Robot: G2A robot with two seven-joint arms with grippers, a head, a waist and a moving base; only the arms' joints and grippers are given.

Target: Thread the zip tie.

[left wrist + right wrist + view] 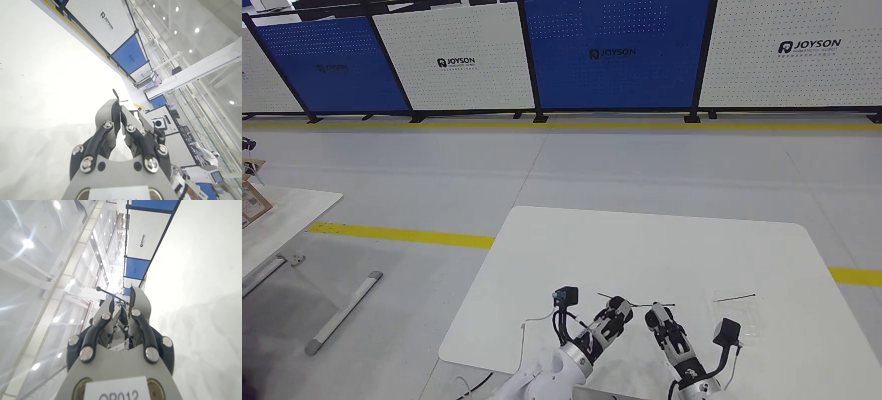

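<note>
1. Your left gripper [119, 103] is clamping the zip tie [115, 94] above the table's [572, 250] near edge, with the tie's long axis running sideways
2. Your right gripper [122, 293] is hovering just beside its free end, fingers apart

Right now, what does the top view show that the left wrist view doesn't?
Top view alone: most of the outline of the white table and a second table off to its side. Left wrist view alone: ceiling lights, plus a close look at the left gripper shut on the zip tie. Shared: that gripper, the tie, the right gripper next to it, and the blue and white wall panels.
</note>
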